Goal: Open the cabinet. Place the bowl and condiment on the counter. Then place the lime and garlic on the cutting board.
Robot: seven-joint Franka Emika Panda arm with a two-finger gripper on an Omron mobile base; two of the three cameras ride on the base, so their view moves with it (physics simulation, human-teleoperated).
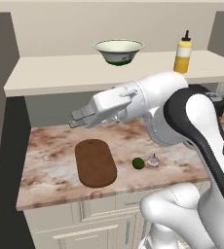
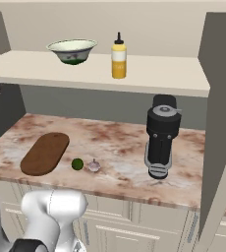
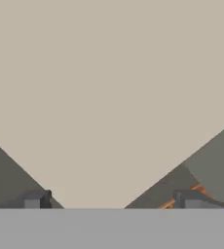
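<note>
end effector (image 1: pixel 75 121) spread wide, empty, below the shelf (image 1: pixel 60 73) edge. bowl (image 1: pixel 118 51) and bottle (image 1: pixel 183 53) up on that shelf; lime (image 1: pixel 138 163) and garlic (image 1: pixel 153 161) close together near the desk (image 1: pixel 50 165) front edge, beside the board (image 1: pixel 95 162). risks clipping the shelf lip on rising, or nudging the bottle over.

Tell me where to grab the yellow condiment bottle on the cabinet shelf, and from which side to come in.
Grip the condiment around its straight yellow body at the label band, jaws horizontal, coming in level from the open front of the cabinet. It stands upright, and its thin black nozzle gives little to hold. The bowl sits apart to one side, so the flanks look free. The gripper is open.
</note>
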